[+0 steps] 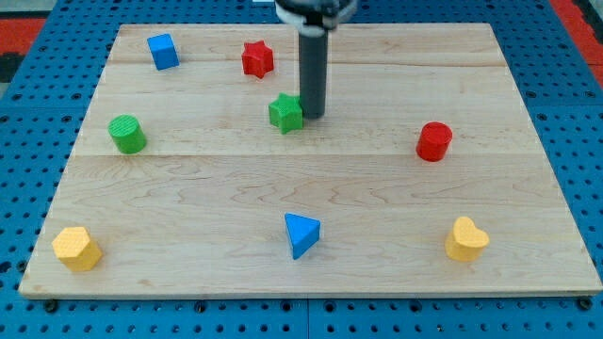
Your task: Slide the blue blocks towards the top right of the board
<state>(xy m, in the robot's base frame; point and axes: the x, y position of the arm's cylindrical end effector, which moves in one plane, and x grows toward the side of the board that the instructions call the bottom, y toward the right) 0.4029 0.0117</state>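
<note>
Taking the green star block (285,112) near the middle of the board (528,235) as the landmark, my tip (312,116) rests just beside it on the view's right, touching or nearly so; I cannot tell which. There is no pincer on this arm, only a straight dark rod, so nothing is clasped or let go: the tip merely stands on the wood. The two blue blocks lie on opposite sides of the landmark. The blue cube (163,51) sits well off toward the view's top left of the green star block, near the board's far left corner. The blue triangular block (301,234) sits well below the green star block, almost straight down the view from my tip, with one point aimed toward the view's bottom left. The blue triangular block looks the nearer of the two, and I judge the tip must get round to its lower left side before any push can send it up and to the right. The rod hangs upright from the view's top edge.
</note>
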